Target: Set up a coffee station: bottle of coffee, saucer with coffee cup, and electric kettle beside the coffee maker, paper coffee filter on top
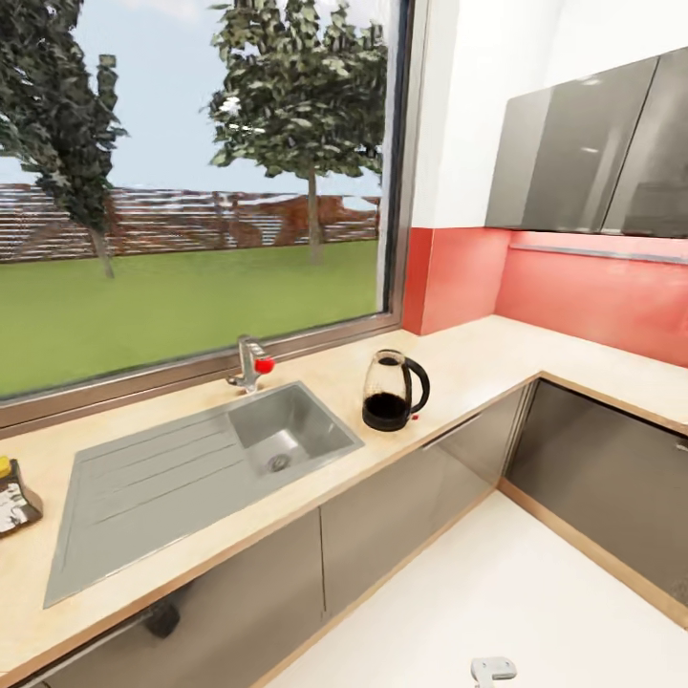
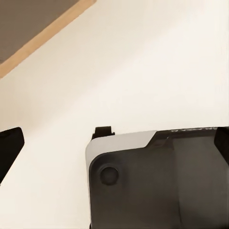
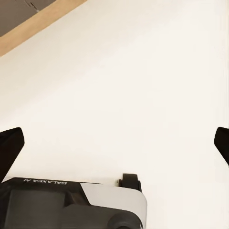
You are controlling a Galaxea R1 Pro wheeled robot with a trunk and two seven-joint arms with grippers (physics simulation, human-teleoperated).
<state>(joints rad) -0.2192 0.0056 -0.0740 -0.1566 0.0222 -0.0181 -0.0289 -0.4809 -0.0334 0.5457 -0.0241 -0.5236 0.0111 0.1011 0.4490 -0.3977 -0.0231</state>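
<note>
The electric kettle [image 1: 394, 392], clear glass with a black base and handle, stands upright on the beige countertop [image 1: 478, 358] just right of the sink. At the counter's far left, cut by the picture's edge, sits a small dark bottle with a yellow cap [image 1: 13, 497]; its label is too small to read. In the left wrist view my left gripper [image 2: 114, 143] is open, its black fingertips [image 2: 9, 148] wide apart above pale floor. My right gripper [image 3: 114, 145] is likewise open over the floor, fingertips [image 3: 9, 148] spread with nothing between them.
A steel sink [image 1: 287, 430] with drainboard and a tap [image 1: 250, 363] lies under a large window. The counter turns a corner at the right beneath grey wall cabinets [image 1: 583, 153]. Grey base cabinets [image 1: 411, 506] front the pale floor [image 1: 497, 592]. My own base [image 2: 157, 186] shows below the grippers.
</note>
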